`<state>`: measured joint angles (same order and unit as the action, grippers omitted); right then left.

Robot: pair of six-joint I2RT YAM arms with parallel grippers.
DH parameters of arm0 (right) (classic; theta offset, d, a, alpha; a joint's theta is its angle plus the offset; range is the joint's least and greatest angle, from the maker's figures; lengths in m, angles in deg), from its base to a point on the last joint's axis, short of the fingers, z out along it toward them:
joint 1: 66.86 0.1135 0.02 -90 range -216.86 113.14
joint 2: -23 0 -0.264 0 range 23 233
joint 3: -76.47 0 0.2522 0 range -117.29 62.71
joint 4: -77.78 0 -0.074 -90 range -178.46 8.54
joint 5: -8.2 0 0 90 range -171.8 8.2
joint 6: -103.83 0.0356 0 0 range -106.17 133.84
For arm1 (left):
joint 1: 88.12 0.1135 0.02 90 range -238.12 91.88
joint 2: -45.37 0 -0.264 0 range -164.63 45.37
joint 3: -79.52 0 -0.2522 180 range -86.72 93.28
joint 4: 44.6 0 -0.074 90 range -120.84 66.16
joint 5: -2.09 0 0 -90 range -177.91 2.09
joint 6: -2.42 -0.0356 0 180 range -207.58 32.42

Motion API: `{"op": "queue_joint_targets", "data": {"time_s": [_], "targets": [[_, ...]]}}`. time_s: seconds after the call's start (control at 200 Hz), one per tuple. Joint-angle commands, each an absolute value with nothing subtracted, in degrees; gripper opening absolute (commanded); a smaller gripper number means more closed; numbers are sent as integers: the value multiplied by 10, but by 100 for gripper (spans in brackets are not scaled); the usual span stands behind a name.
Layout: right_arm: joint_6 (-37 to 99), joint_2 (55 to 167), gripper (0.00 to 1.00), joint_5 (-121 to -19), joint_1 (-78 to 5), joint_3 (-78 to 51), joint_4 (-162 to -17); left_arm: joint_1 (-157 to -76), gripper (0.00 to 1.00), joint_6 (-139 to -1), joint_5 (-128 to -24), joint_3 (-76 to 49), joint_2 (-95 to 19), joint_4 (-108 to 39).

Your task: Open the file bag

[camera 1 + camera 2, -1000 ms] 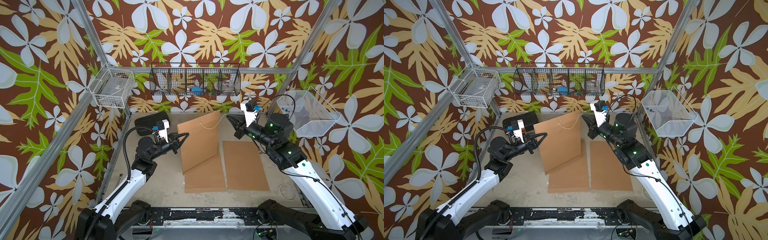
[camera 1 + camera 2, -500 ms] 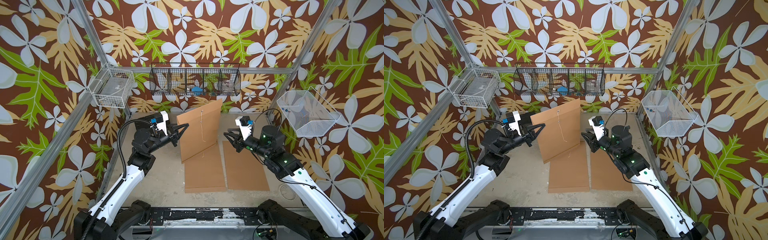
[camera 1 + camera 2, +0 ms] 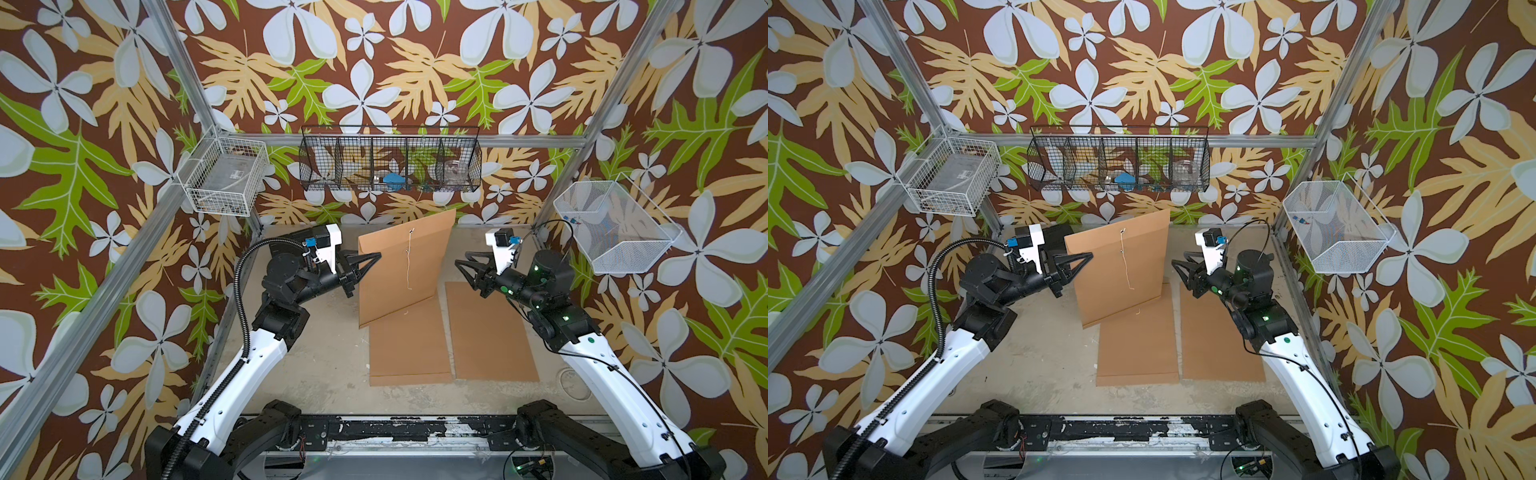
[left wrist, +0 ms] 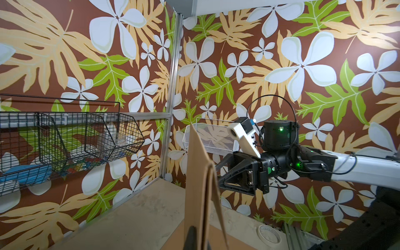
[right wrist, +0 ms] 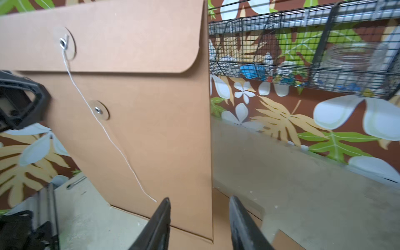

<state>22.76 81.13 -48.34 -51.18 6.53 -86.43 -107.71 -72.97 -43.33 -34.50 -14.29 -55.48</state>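
Here the left gripper point(image 3: 377, 255) is clamped on one side edge of the kraft file bag point(image 3: 399, 282), holding it upright over two flat kraft envelopes point(image 3: 409, 353) on the table point(image 3: 324, 353). The bag's string point(image 3: 409, 270) hangs loose. The right gripper point(image 3: 459, 266), jaws apart, faces the opposite edge, touching nothing.

Both top views overhead, looking down; wrist views close, facing file bag point(image 5: 151, 129).
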Motion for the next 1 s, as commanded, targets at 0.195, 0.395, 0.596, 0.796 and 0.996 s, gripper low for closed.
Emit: {"op": "queue_joint_targets", "data": {"time_s": [0.195, 0.395, 0.596, 0.796, 0.996], "targets": [[265, 839, 50, -370, -538, 61, -954, -1076, 0, -650, -368, -401, -120, -660], [287, 846, 51, -337, -552, 75, -983, -1076, 0, -626, -362, -430, -113, -683], [293, 849, 52, -331, -552, 83, -997, -1075, 0, -618, -359, -442, -106, -690], [309, 861, 51, -316, -551, 83, -1024, -1076, 0, -607, -352, -447, -107, -703], [332, 869, 51, -304, -551, 73, -1058, -1076, 0, -590, -349, -456, -107, -721]]}}
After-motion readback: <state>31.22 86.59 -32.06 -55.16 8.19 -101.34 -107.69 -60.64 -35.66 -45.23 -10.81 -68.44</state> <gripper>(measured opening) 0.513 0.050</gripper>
